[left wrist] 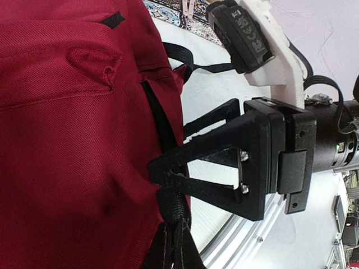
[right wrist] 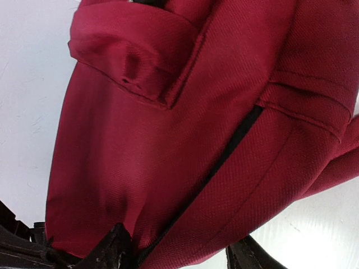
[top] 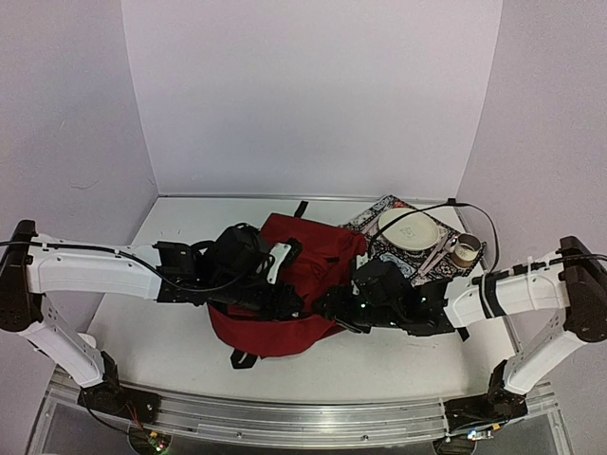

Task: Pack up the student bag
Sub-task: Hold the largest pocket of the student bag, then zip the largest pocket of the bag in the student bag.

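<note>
Student bag [top: 318,251] lying on desk [top: 161,351] between both arms. Soft, limp red cloth; probably light, prone to sag and fold. Right hand [left wrist: 160,168] open, straddling zip seam [left wrist: 162,117]. Left hand [top: 285,301] over bag, opening not discernible. Best gripped at seam or strap [left wrist: 178,56].

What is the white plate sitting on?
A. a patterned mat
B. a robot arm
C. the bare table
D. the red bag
A: the white plate lies on the black-and-white patterned mat, at the far right of the table beside the student bag, not on it.
</note>
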{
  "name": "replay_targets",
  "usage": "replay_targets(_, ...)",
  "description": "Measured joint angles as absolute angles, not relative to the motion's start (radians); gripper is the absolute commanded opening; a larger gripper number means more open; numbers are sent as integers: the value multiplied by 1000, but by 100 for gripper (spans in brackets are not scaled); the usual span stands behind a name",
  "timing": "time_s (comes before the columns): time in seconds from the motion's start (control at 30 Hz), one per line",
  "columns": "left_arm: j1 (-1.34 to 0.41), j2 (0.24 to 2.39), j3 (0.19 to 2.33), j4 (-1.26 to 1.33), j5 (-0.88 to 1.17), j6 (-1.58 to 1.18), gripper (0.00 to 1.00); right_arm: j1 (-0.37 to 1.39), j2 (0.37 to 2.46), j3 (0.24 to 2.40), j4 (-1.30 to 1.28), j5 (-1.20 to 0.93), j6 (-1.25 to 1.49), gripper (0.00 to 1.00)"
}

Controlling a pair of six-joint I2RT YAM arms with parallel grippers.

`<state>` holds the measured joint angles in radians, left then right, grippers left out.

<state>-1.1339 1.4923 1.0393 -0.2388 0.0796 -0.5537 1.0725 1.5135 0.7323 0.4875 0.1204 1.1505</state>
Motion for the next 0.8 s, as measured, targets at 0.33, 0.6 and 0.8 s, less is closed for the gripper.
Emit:
replay_targets(0.33,-1135,1411,974,-261,19,-561,0,1072,1469,748,403,183,1094,0)
replay_targets(0.6,-1137,1241,882,-354,-77,-626,0,920,1378,744,341,121,1025,0)
replay_targets(0.8,-1138,1121,823,-368,-97,-680,0,847,1419,806,321,-21,936,0)
